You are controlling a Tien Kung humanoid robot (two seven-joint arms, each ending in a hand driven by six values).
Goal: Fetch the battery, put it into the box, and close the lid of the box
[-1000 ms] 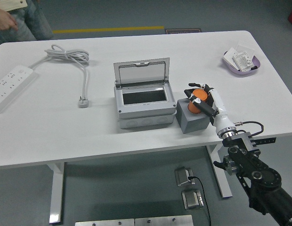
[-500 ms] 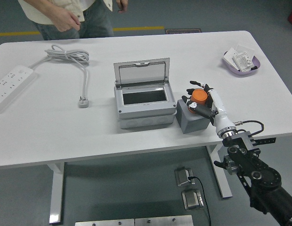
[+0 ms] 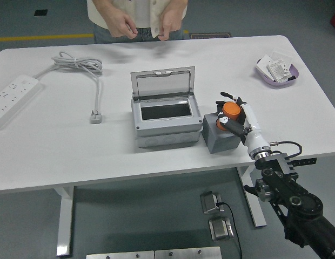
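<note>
An orange battery (image 3: 230, 111) sits in my right hand (image 3: 230, 114), whose fingers are curled around it just above a small grey block (image 3: 220, 138). The grey box (image 3: 166, 121) stands left of the block with its lid (image 3: 162, 82) swung up and back, showing a dark inside. My right arm comes in from the lower right corner. My left hand is out of the picture.
A white power strip (image 3: 12, 99) and its coiled cable (image 3: 81, 66) with plug (image 3: 95, 116) lie at the left. A purple tray (image 3: 276, 70) with white packets sits at the back right. A person stands at the far edge, both hands (image 3: 146, 24) held together above the table.
The battery has come down slightly toward the grey block in my right hand. The person walked from the far left to the middle of the far side.
</note>
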